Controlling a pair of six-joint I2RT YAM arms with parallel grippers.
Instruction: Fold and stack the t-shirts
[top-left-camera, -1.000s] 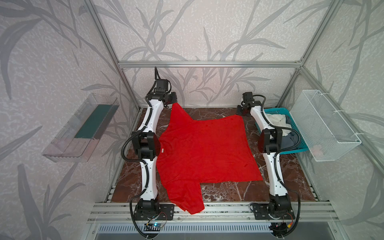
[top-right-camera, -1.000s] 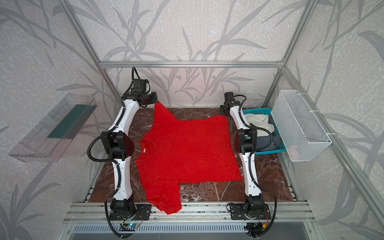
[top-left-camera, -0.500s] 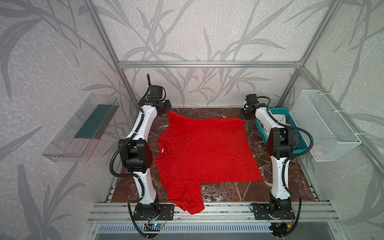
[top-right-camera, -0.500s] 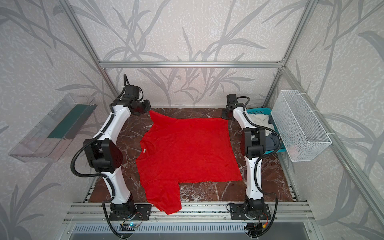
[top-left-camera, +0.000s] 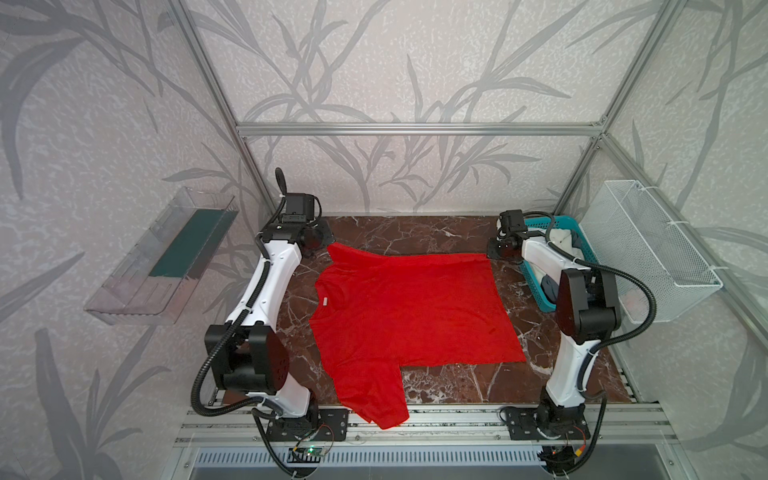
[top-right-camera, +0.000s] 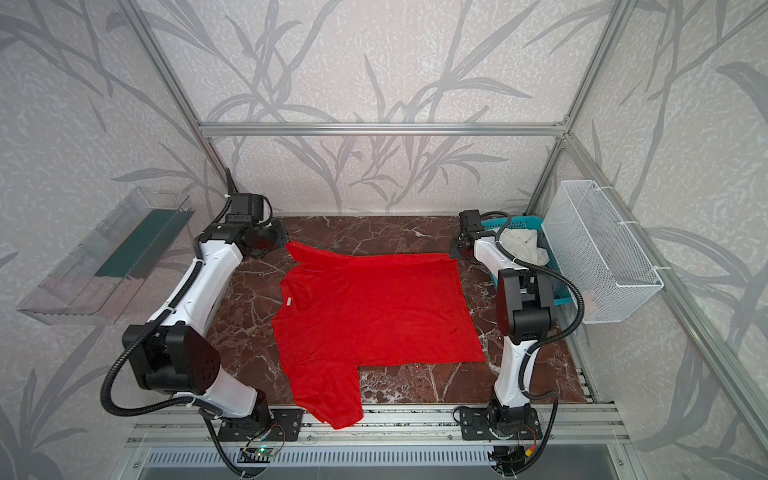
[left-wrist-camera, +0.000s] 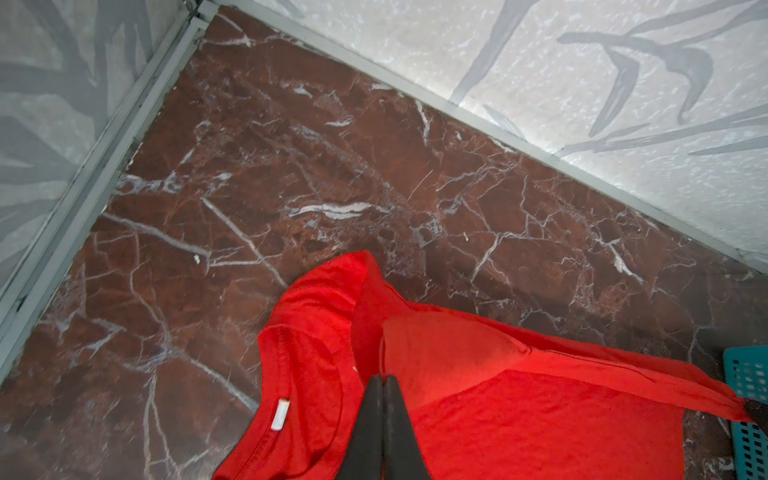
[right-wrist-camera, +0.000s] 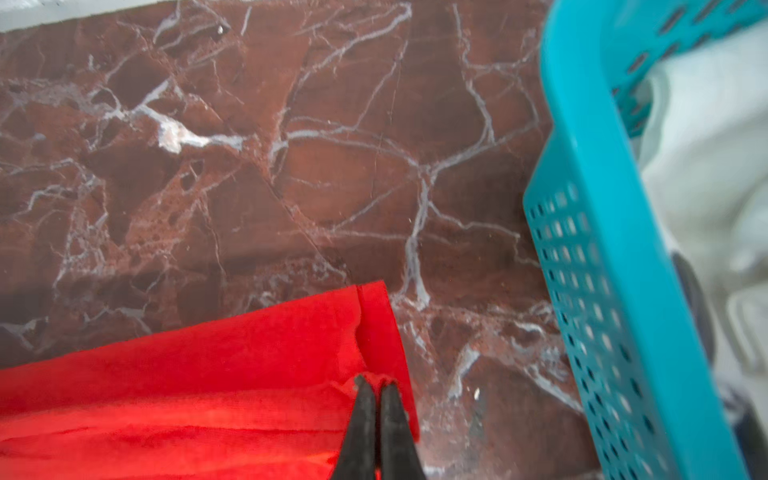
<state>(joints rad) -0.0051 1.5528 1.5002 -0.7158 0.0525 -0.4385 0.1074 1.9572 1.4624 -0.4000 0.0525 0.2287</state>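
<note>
Here the left gripper (left-wrist-camera: 383, 377) has its two black fingers pressed together with no gap. They are pinched on the red t-shirt (left-wrist-camera: 519, 415) at the end of the far sleeve, and the cloth rises in a small tent right ahead of the tips. The right gripper (right-wrist-camera: 374, 380) is likewise clamped tight, with a puckered bit of the hem corner caught between its tips.

In both top views the far edge of the red t-shirt (top-left-camera: 411, 316) (top-right-camera: 374, 311) runs as a nearly straight line from the left gripper (top-left-camera: 322, 245) to the right gripper (top-left-camera: 496, 251). The rest of the garment spreads from that line back toward the arm bases, lying on the marble table (top-left-camera: 415, 232).

The shirt is plain bright red and short-sleeved, mostly flat with a few shallow wrinkles. Its neck opening faces the left arm, and a small white label (left-wrist-camera: 279, 413) shows inside the collar. The near sleeve hangs over the table's front edge between the two arm bases. The hem side lies toward the right arm, and its stitched corner band is held up by the right gripper's tips.

The teal basket (right-wrist-camera: 582, 208) stands just beside the right gripper, not touching the red cloth. It holds a crumpled white t-shirt (top-right-camera: 519, 245) and a grey-blue t-shirt (top-left-camera: 549, 286), the latter mostly hidden behind the right arm.
</note>
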